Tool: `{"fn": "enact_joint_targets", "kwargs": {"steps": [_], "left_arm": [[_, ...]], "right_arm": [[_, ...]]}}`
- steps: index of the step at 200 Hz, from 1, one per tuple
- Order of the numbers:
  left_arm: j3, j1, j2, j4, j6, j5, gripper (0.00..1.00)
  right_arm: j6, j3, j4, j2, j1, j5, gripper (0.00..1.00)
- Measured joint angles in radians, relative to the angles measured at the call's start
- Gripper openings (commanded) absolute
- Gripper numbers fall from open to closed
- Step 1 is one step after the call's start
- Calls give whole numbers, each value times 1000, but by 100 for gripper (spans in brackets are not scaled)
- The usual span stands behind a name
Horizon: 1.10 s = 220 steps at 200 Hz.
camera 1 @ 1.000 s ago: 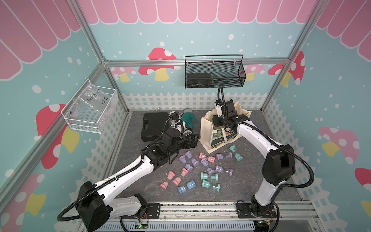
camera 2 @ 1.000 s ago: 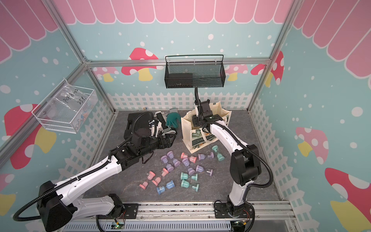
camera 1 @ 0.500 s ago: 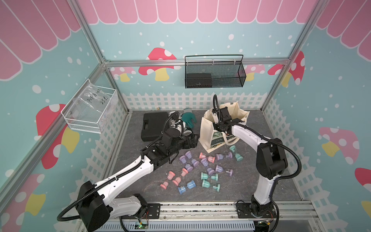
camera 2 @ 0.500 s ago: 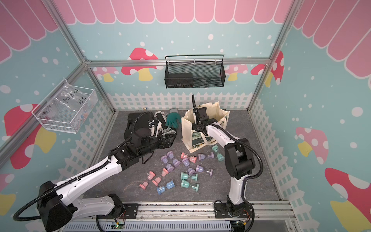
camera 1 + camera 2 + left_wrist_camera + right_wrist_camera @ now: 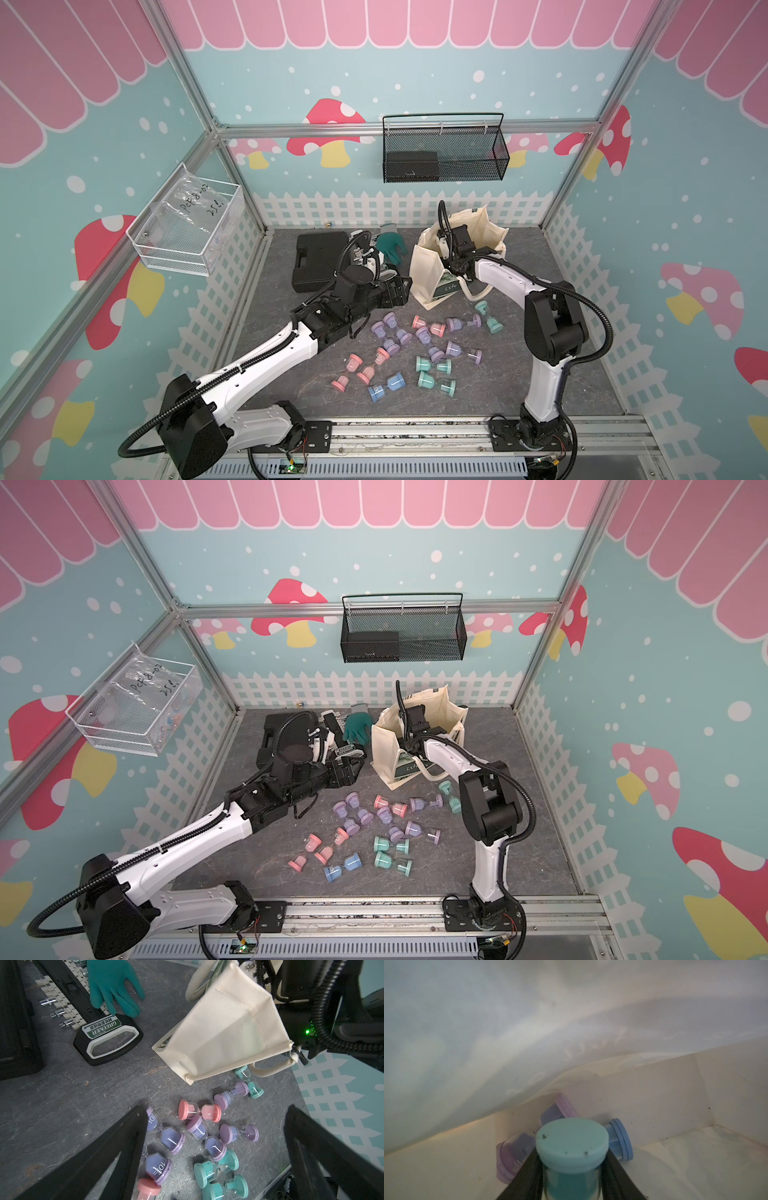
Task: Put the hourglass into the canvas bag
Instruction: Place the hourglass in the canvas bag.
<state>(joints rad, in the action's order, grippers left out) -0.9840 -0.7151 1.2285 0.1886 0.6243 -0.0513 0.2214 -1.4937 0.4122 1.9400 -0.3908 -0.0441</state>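
Clear bin (image 5: pixel 187 232) on the left wall holds a plastic bag with handwriting, roughly "Pcf8-02"; the second line is not legible. Black case (image 5: pixel 318 259) sits at the back left of the gray mat (image 5: pixel 291 374). Just right of it is a socket rail (image 5: pixel 101 1028) labelled "GREENER", and a green glove (image 5: pixel 390 245) overlaps its far end.

Left gripper (image 5: pixel 216 1108) hovers above the mat with its fingers spread wide and nothing between them, just beside the canvas bag (image 5: pixel 428 266). Loose hourglasses (image 5: pixel 415 345) in purple, pink, teal and blue are scattered on the mat in front. Several purple ones read "10" and a teal one reads "5".

The bag stands tilted with its mouth open upward. It has a dark green "Life" label on the front, and one loop handle hangs down by the label. Wire basket (image 5: pixel 444 153) hangs on the back wall above.

Right gripper (image 5: pixel 572 1155) is down inside the bag. Its fingers (image 5: pixel 529 1167) are opening on both sides of the teal hourglass (image 5: pixel 572 1140) below its cap, releasing it inside the bag. A purple hourglass (image 5: pixel 517 1157) and a blue hourglass (image 5: pixel 620 1138) lie on the bag floor right behind it, against the wall fold. No writing is legible there.
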Motion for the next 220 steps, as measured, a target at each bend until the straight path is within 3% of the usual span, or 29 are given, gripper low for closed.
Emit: {"fn": "enact_joint_targets", "kwargs": {"steps": [57, 220], "left_arm": [[0, 0, 0, 0, 0, 0, 99], [0, -1, -34, 8, -5, -18, 99]], "right_arm": [[3, -18, 6, -3, 0, 2, 65], [5, -137, 65, -241, 0, 114, 84]]}}
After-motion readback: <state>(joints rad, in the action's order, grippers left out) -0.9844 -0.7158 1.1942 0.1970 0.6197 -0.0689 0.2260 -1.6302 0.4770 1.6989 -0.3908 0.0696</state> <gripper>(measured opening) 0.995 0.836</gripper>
